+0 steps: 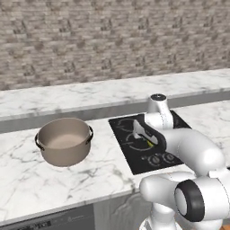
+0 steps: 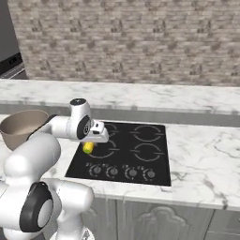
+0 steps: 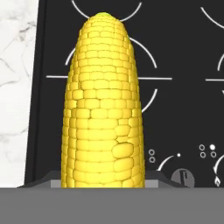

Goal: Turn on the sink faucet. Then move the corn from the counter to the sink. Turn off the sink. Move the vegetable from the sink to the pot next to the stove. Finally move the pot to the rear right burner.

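Over stove [image 2: 140,145], claw [image 2: 89,144] grips corn [image 3: 104,105] lengthwise, green tip pointing away.

Your arm [image 2: 56,129] is bent low and reaches forward; the gripper [image 2: 89,146] points down, jaws partly closed around a cob.

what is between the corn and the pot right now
Nothing visible. The claw holds the corn above the stove's front left burner. The pot sits open on the counter to the stove's left, with bare marble between.
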